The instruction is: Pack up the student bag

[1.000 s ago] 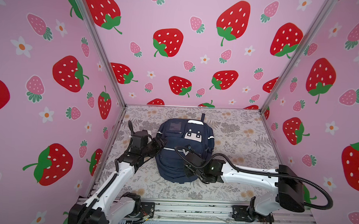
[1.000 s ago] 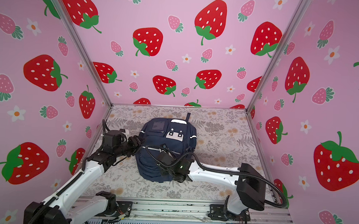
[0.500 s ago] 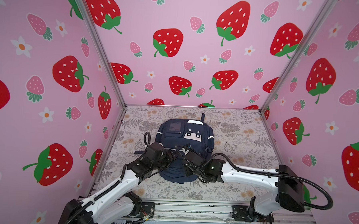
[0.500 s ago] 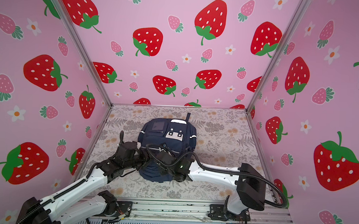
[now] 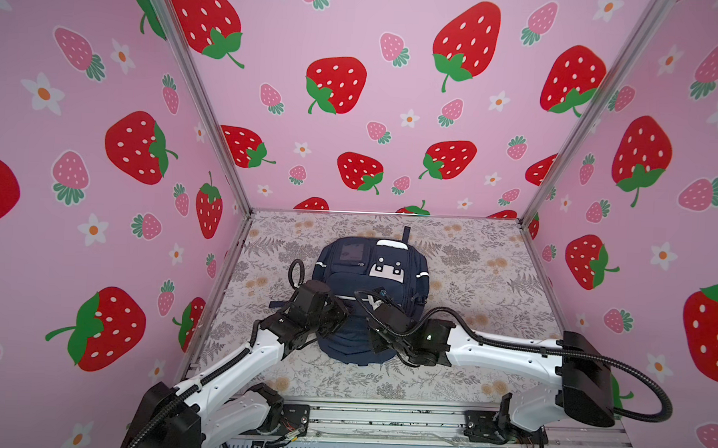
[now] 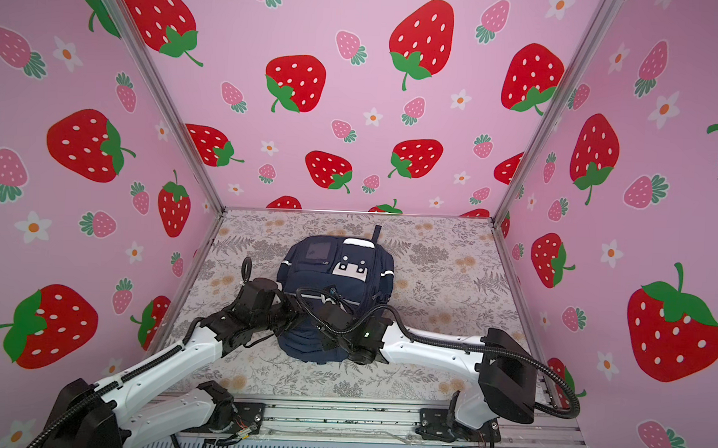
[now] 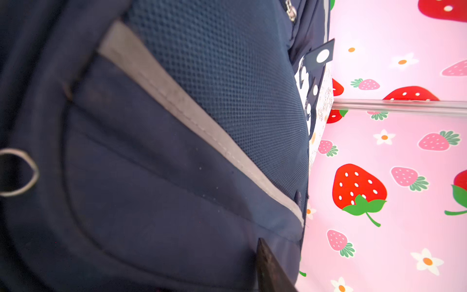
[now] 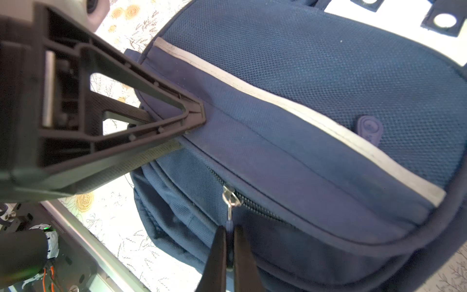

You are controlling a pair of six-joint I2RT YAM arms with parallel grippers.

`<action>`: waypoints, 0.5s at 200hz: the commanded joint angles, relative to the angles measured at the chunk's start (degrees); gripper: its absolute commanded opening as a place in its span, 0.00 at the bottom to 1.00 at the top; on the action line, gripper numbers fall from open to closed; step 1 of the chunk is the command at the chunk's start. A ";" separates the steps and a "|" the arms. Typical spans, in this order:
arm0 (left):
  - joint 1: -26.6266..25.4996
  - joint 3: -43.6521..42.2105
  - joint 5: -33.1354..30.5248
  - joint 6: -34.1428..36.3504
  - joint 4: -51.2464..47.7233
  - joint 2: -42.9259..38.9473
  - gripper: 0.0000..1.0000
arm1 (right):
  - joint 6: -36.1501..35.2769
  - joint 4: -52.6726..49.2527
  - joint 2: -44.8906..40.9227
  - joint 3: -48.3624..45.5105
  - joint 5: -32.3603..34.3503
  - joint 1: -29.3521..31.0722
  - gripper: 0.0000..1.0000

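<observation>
Pink strawberry-print walls (image 5: 399,35) box in a table covered with floral cloth (image 5: 492,280), and the student bag (image 5: 371,275) lies flat in the middle of it, patch side up. A second ago the left gripper (image 8: 192,131) stood wider at the bag's left side; now it has swung to the near end and its jaws have narrowed to pinch the fabric beside the zip, while the right gripper (image 8: 229,228) stays clamped on the zip pull (image 8: 230,202). With the fabric braced like this, the zip can probably be drawn along for packing.
</observation>
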 commanded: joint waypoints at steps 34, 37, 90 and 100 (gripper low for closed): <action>1.14 6.01 -4.33 8.00 -3.28 2.41 0.00 | 1.59 -4.87 -7.62 -4.46 2.74 -3.66 0.00; 1.15 6.06 -4.28 8.22 -3.29 2.59 0.00 | 1.56 -5.11 -8.12 -4.77 2.82 -4.09 0.00; 1.15 6.46 -4.36 10.70 -3.83 3.00 0.00 | -1.46 -9.19 -16.30 -10.55 2.93 -14.61 0.00; 1.10 6.54 -4.35 11.14 -3.80 2.92 0.00 | -3.26 -9.35 -17.31 -11.37 2.72 -17.38 0.00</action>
